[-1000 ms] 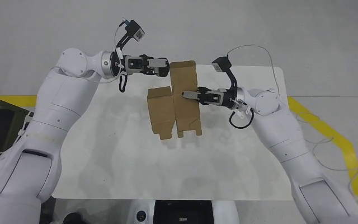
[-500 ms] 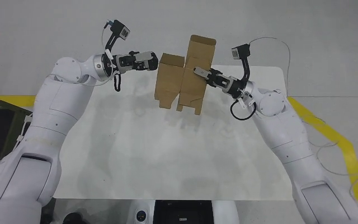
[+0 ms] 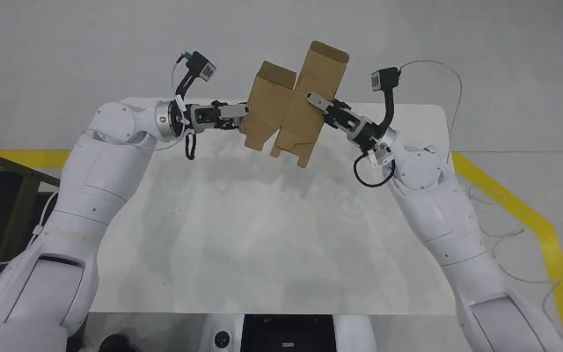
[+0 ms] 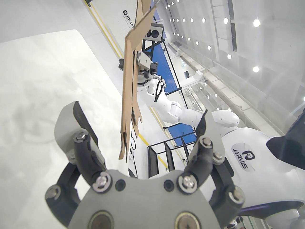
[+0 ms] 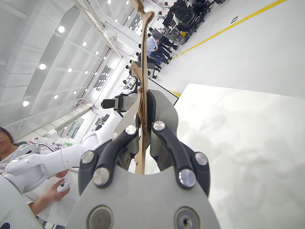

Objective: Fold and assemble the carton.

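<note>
**So, flat carton's up in the air and only one gripper has it**

Right gripper (image 5: 143, 110) is pressed together on the carton (image 3: 303, 123), pinching the cardboard edge-on between its jaws; in the top view it's (image 3: 314, 101) biting in from the right side of the board. Left gripper (image 4: 140, 110) is spread wide with nothing in it. From its wrist camera the near corner of the carton (image 4: 128, 91) sits in line with the gap between the jaws, but I can't tell if anything is touching yet. In the top view it's (image 3: 237, 113) right at the carton's left edge.

The carton itself is not opened up at all: a brown folded blank, tilted, held clear of the white table (image 3: 264, 246) in the upper middle of the frame, over the table's far edge.

My read is that the step in hand is the left side taking its own hold so the blank can be pulled open. To do it well, I'd slide the open jaws well onto the edge, close on just one panel, and have the right grip stay firm so the board doesn't swing.
</note>
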